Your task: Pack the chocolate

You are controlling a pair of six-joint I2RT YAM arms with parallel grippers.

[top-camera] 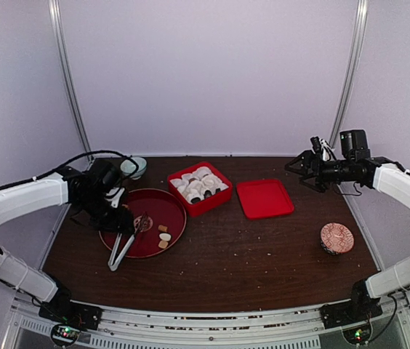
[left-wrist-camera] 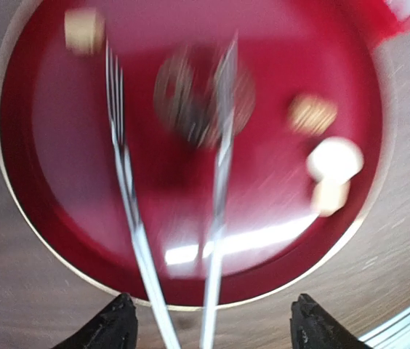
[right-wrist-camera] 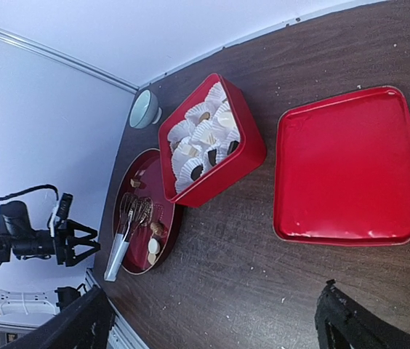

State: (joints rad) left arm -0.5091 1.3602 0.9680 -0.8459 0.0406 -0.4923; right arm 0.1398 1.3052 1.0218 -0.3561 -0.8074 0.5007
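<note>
- The dark brown worktop (top-camera: 263, 269) carries everything.
- A round red plate (top-camera: 163, 205) lies left of centre. A square red box (top-camera: 208, 206) of white paper cups (top-camera: 203, 173) sits just beside its far-right rim, and a flat red lid (top-camera: 264, 198) lies to the right of the box.
- The left hand (left-wrist-camera: 216, 331) hovers over the plate's near edge, fingers partly spread and gripping nothing. The metal tongs (left-wrist-camera: 135, 218) lie on the plate and run between its fingertips.
- The right hand (right-wrist-camera: 216, 323) hangs high at the far right, wide open and empty.
- The chocolate (left-wrist-camera: 334, 160) lies as tan and cream pieces loose on the plate, with the plate's printed emblem between the tong tips. A few dark pieces sit in cups inside the box.
</note>
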